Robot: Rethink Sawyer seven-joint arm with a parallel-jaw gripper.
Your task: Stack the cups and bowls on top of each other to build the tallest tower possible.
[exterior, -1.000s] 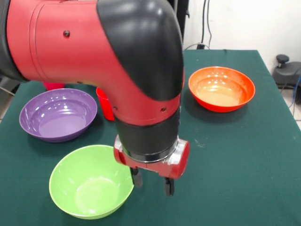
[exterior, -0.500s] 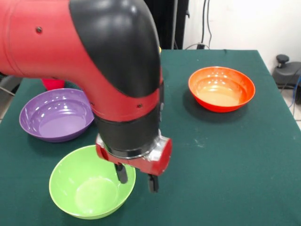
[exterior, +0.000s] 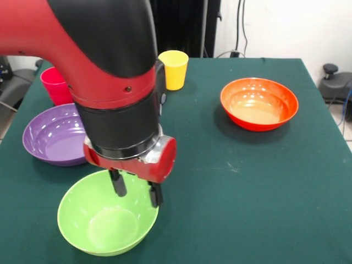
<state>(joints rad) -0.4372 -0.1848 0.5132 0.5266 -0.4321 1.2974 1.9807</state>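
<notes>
Hand [exterior: 136, 190] hangs released, its two fingers spread above the far right rim of the green bowl [exterior: 104, 224], not yet down around it, while the purple bowl [exterior: 52, 135] lies up-left and the orange bowl [exterior: 259, 103] far right on the desk [exterior: 264, 192].

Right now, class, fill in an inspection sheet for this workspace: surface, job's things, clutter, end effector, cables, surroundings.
Surface: green cloth table, a few pale specks.
Job's things: green bowl nearest the camera; purple bowl beside it; orange bowl apart; yellow cup and pink cup upright at the far side. Nothing stacked.
Clutter: nothing seen.
End effector: open, above the green bowl near its right rim, not yet down around it.
Cables: cables hang against the wall.
Surroundings: white wall, black equipment beside the table.
</notes>
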